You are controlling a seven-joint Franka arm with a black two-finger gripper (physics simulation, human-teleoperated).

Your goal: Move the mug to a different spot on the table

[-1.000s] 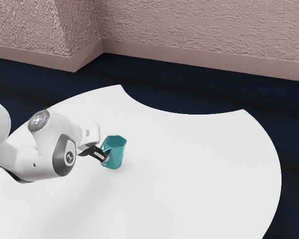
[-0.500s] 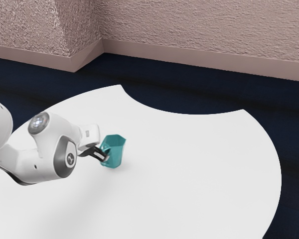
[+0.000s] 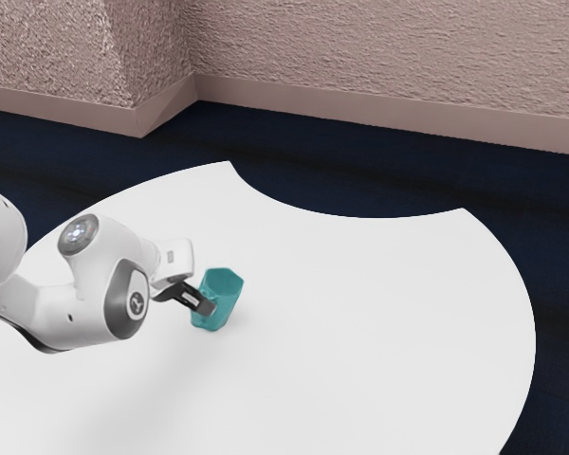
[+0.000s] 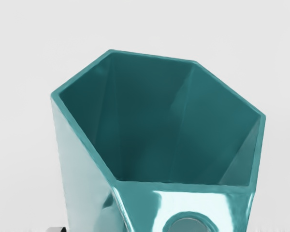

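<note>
Mug (image 3: 220, 300), teal and six-sided, had slid slightly toward the near edge of the white table (image 3: 379, 313) along with the gripper (image 3: 203, 305), which appeared clenched on its wall, so the relocation seemed barely begun.

The mug (image 4: 154, 145) loses its base past the wrist view's edge.
</note>
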